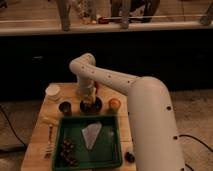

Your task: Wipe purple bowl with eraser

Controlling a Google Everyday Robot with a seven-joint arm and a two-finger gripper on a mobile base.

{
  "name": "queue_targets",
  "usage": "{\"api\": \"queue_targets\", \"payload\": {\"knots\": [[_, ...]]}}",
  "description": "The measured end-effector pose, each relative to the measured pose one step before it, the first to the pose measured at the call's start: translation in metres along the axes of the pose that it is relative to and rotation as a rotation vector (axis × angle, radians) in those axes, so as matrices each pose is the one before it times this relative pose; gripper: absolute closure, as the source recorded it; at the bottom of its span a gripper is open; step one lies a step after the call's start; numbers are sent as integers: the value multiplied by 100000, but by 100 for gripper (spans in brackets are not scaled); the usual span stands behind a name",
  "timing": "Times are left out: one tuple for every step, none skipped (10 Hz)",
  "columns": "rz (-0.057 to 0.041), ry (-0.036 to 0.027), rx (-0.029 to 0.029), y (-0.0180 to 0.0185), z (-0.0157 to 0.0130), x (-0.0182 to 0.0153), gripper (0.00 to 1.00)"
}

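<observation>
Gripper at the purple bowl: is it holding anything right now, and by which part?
Cannot be told. The gripper is down at the purple bowl, and the wrist above it hides whatever may be at its tip.

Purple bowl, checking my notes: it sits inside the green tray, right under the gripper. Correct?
No. The purple bowl is under the gripper, but the camera view shows it on the table beyond the green tray, not inside it.
</observation>
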Motion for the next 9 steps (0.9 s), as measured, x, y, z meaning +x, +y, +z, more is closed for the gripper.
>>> {"api": "queue_targets", "payload": {"knots": [[-2490, -608, 77, -607, 90, -865, 97], [-2238, -730, 482, -123, 152, -1392, 97], [174, -347, 231, 381, 35, -891, 97], [740, -293, 267, 759, 72, -689, 97], [1600, 74, 290, 1020, -3, -157, 97], [2551, 431, -98, 1509, -97, 157, 97], [3199, 732, -39, 1553, -166, 415, 97], [3883, 1290, 105, 1513, -242, 1055, 97], [1480, 805, 294, 299, -228, 844, 97]]}}
